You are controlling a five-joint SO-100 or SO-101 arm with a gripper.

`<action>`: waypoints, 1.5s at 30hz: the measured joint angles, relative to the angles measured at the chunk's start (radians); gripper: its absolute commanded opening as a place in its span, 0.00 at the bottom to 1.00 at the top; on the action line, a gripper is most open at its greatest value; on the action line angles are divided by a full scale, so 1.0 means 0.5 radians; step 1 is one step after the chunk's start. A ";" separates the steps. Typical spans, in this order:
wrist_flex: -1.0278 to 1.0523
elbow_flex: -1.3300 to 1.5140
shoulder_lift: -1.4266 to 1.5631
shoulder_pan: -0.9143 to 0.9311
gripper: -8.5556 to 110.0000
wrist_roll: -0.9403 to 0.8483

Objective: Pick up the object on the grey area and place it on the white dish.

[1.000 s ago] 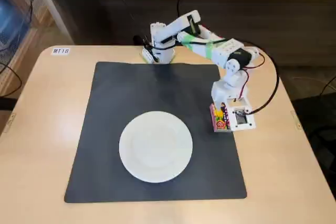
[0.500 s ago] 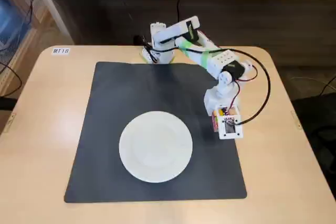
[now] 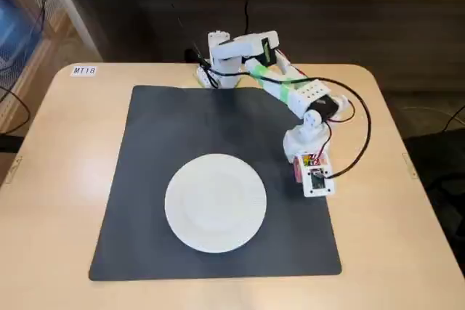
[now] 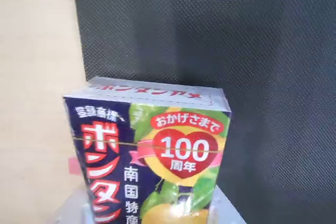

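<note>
The small box (image 4: pixel 149 156) fills the lower wrist view, with a purple face, red lettering, a red heart and yellow fruit. It stands between my pale fingers (image 4: pixel 227 209), whose edges show at the bottom on both sides of it. In the fixed view my gripper (image 3: pixel 306 176) points down over the right edge of the grey mat (image 3: pixel 145 179), and only a red sliver of the box (image 3: pixel 298 170) shows under it. The white dish (image 3: pixel 215 202) lies empty on the mat left of the gripper in that view. Whether the box is off the mat cannot be told.
The beige tabletop (image 3: pixel 58 179) surrounds the mat, whose edge also shows in the wrist view (image 4: pixel 236 35). The arm's base (image 3: pixel 218 63) stands at the table's far edge with black cables trailing. A label (image 3: pixel 83 70) sits at the far left corner.
</note>
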 measured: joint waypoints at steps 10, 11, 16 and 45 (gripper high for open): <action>0.003 -0.012 0.015 -0.006 0.21 0.034; 0.003 -0.009 0.028 -0.006 0.21 0.034; 0.000 -0.003 0.175 0.034 0.19 0.058; 0.018 0.114 0.614 1.178 0.17 0.098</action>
